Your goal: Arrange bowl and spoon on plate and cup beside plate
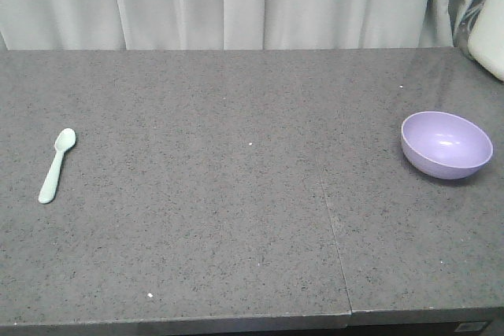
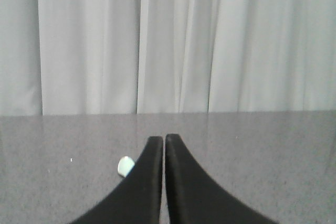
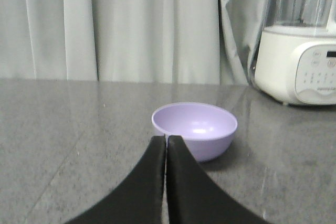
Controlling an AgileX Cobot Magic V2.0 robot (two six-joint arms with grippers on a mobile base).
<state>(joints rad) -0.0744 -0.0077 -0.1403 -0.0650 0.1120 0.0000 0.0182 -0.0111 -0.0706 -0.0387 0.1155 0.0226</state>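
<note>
A lavender bowl (image 1: 446, 144) stands upright at the right side of the grey counter; in the right wrist view the bowl (image 3: 195, 127) sits just beyond my right gripper (image 3: 166, 138), which is shut and empty. A mint-green spoon (image 1: 57, 164) lies flat at the far left. In the left wrist view only the spoon's tip (image 2: 125, 166) peeks out left of my left gripper (image 2: 164, 137), also shut on nothing. Neither gripper appears in the front view. The plate and the cup are out of view.
A white blender base (image 3: 297, 61) stands at the back right corner, also seen as the appliance (image 1: 489, 27) in the front view. Grey curtains (image 1: 236, 1) hang behind the counter. A seam (image 1: 329, 218) crosses the countertop right of centre. The front edge (image 1: 236, 322) is near.
</note>
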